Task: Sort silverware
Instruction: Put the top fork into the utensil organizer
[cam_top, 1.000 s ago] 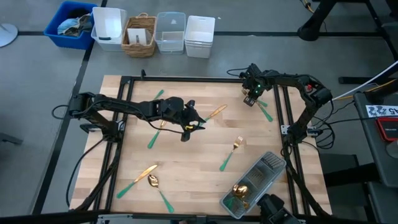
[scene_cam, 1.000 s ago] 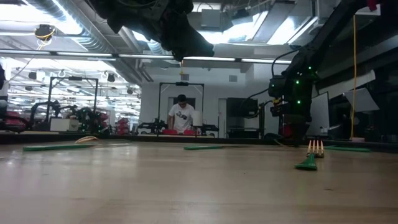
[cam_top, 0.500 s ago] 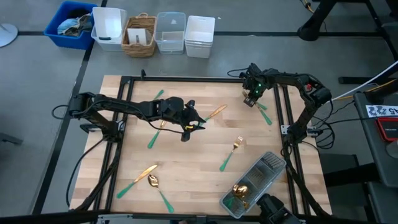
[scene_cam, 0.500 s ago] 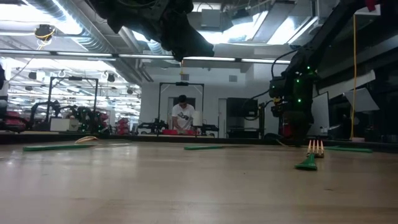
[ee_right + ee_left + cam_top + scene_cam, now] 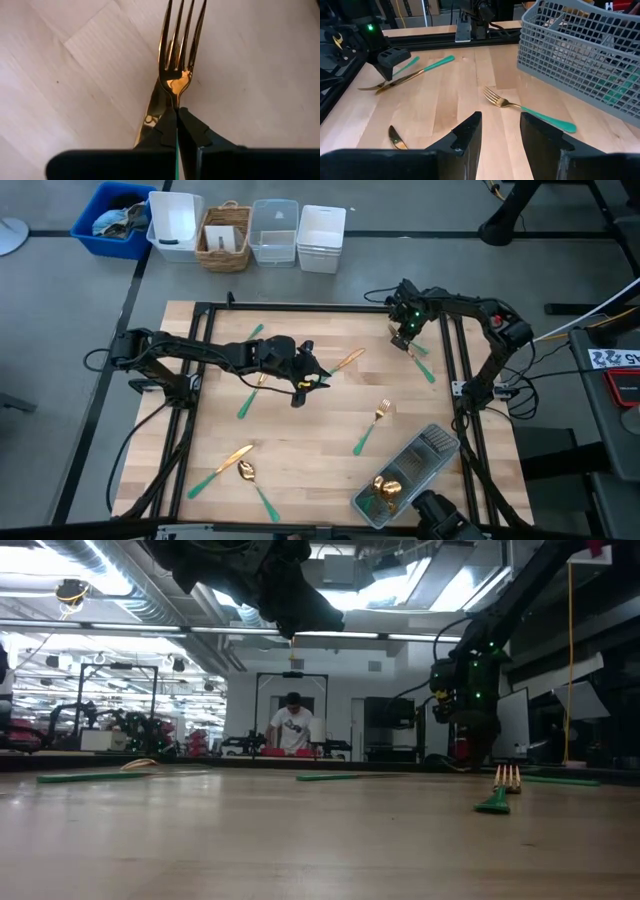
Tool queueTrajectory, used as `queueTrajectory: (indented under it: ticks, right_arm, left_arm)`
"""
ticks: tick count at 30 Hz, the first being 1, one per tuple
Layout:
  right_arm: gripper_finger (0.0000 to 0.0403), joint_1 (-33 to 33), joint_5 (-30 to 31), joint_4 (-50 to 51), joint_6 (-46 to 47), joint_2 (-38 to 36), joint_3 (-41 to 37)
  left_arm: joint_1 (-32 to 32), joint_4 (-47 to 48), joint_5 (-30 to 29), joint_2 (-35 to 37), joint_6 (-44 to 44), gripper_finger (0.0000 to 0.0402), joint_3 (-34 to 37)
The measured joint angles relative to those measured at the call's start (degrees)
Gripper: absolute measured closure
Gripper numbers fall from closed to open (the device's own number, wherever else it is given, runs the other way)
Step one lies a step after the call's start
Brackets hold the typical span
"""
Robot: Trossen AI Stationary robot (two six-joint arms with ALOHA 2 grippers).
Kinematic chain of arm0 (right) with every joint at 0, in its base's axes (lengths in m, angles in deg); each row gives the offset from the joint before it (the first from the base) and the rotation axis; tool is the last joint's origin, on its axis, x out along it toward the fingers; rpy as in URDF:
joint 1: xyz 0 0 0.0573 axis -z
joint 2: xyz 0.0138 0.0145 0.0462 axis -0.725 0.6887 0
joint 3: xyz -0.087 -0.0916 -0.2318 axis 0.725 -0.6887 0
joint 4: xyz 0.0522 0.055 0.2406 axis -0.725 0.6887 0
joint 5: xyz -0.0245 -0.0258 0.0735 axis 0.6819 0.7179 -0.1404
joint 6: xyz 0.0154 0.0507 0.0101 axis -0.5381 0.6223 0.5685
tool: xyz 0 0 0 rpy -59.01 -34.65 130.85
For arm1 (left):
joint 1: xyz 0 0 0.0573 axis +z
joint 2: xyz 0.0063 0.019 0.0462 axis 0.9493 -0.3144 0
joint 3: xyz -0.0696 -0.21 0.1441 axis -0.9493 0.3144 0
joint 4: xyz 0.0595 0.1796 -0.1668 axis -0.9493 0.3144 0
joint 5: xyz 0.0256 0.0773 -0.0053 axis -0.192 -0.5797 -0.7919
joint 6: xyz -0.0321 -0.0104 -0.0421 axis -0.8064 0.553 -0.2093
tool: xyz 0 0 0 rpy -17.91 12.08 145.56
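While left end effector (image 5: 312,376) unmoved, right end effector (image 5: 405,337) with fork (image 5: 181,60) higher.

The surface (image 5: 300,430) is pale blond wood framed by black rails. The silverware (image 5: 372,425) scattered over it shows shiny gold heads and teal-green handles. At the lower right of the high view a grey mesh basket (image 5: 405,477) holds gold pieces. Along the top edge sit a blue bin (image 5: 108,210), a tan wicker basket (image 5: 225,238) and white and clear tubs (image 5: 322,238). Both arms are black.
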Motion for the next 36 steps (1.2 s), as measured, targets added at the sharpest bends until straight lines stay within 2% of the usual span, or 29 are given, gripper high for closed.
queueTrajectory:
  ticks: [6, 12, 18, 22, 30, 36]
  right_arm:
    - [0.0399, 0.0, 0.0, 2.3, 0.0, -5.0, 0.0]
    - [0.0399, -0.1, -0.7, 10.4, 3.5, -12.8, 0.0]
    - [0.0398, -3.9, -5.5, 15.2, 8.4, -22.8, 0.0]
    - [0.0398, -9.2, -8.7, 15.1, 13.4, -30.7, 0.1]
    - [0.0398, -24.5, -8.8, 10.0, 28.5, -46.2, 0.1]
    - [0.0398, -40.5, -1.6, 1.4, 38.2, -53.5, 0.1]
  left_arm:
    - [0.1, 1.0, 0.0, 0.9, 0.4, 0.0275, 0.0]
    - [0.5, 1.9, 0.0, 0.9, 0.5, 0.0275, 0.0]
    - [1.8, 2.1, 0.0, 1.3, -0.5, 0.0275, 0.0]
    - [3.4, 2.6, 0.0, 1.3, -1.7, 0.0275, 0.0]
    - [4.5, 2.4, 0.0, 1.3, -2.8, 0.0275, 0.0]
    - [4.4, 2.5, 0.0, 1.3, -3.2, 0.0275, 0.0]
